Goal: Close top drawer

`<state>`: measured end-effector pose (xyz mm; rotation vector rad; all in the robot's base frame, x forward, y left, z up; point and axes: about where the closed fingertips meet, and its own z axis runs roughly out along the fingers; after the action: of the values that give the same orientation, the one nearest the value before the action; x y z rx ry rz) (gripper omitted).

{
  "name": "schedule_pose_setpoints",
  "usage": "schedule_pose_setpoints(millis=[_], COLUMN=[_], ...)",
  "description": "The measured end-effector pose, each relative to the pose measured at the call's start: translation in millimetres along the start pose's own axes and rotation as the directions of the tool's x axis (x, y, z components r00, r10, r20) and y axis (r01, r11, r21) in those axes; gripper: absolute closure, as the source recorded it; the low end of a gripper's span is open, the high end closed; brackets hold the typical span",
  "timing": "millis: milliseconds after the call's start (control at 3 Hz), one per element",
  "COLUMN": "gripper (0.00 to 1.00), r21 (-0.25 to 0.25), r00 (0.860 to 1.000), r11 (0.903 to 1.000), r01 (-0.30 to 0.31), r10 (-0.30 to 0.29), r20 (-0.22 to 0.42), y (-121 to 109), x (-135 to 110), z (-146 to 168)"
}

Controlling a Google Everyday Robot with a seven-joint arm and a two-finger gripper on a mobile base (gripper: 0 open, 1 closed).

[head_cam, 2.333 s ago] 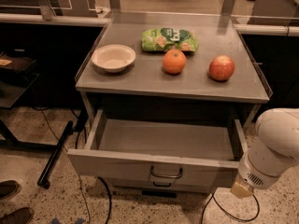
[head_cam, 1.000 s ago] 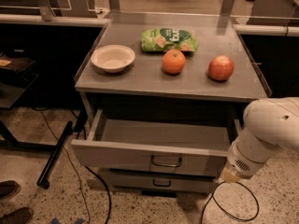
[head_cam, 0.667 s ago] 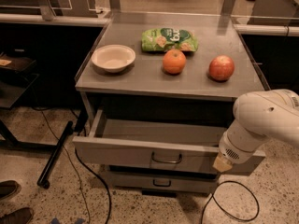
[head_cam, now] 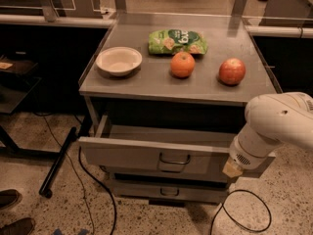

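The top drawer (head_cam: 142, 154) is a wide grey drawer under the cabinet's tabletop (head_cam: 146, 84). It stands partly out, with a narrow strip of its inside showing. Its dark loop handle (head_cam: 174, 161) sits at the centre of the front panel. My white arm (head_cam: 281, 124) reaches in from the right. My gripper (head_cam: 231, 169) is at the arm's lower end, against the right end of the drawer's front panel. The arm hides the drawer's right corner.
On the tabletop are a white bowl (head_cam: 119, 60), a green snack bag (head_cam: 177, 41), an orange (head_cam: 182, 64) and a red apple (head_cam: 232, 71). A lower drawer (head_cam: 166, 191) sits beneath. A black bar (head_cam: 57, 163) and cables (head_cam: 244, 214) lie on the floor; shoes (head_cam: 12, 199) show at bottom left.
The top drawer has slid in from wide open to about half open. My arm has moved left and inward along with its front panel.
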<state>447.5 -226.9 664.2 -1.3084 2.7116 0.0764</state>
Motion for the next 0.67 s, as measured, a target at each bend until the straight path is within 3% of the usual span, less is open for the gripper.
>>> schedule_pose_setpoints(millis=[667], gripper=[1.0], r21=[0.029], r00=[0.998], r11=[0.9989], r01=[-0.037], r10=[0.036], r20=[0.046], y=[-18.7], x=[-22.3], z=[5.3])
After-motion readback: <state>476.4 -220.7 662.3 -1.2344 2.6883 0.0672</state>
